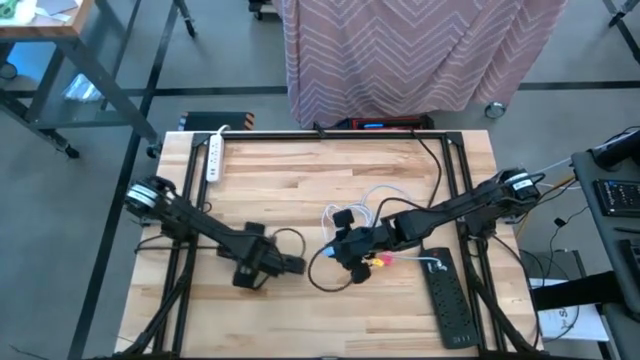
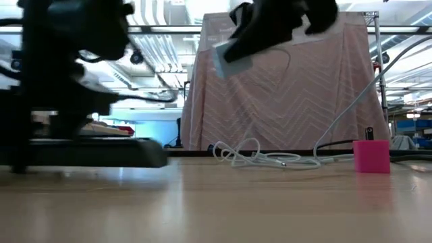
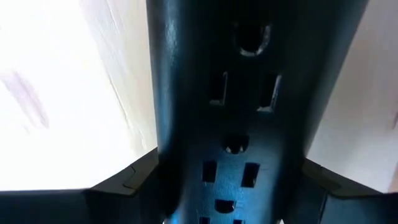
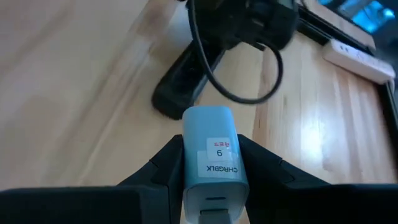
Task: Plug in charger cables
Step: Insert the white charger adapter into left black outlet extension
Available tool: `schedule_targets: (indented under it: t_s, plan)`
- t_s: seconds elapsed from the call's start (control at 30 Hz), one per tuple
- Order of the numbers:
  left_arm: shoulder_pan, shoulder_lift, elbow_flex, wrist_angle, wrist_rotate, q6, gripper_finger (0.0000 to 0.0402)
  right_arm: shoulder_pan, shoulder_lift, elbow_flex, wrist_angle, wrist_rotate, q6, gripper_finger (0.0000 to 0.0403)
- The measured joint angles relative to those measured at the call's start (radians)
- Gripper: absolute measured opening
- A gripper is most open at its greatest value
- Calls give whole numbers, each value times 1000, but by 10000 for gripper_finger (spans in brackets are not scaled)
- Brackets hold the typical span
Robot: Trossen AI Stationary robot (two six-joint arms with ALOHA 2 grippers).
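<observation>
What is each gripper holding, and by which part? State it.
Right gripper: the light blue plug block, by its sides. Left gripper: fingers either side of the black power strip.

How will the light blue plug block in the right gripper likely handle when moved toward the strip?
The light blue plug block looks rigid and smooth, so it may twist between the right gripper's fingers under insertion force. It is small, so probably light. The loose white cords on the table look floppy and may drag or snag.
</observation>
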Motion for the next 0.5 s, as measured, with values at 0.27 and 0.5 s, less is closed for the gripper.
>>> schedule_targets:
  t_s: [0.27, 0.5]
  plan:
    - [59, 83, 123, 270, -78, 112, 212, 47, 35, 112, -270, 15, -167, 103]
    - [139, 87, 88, 679, -57, 149, 210, 90, 179, 259, -551, 155, -305, 103]
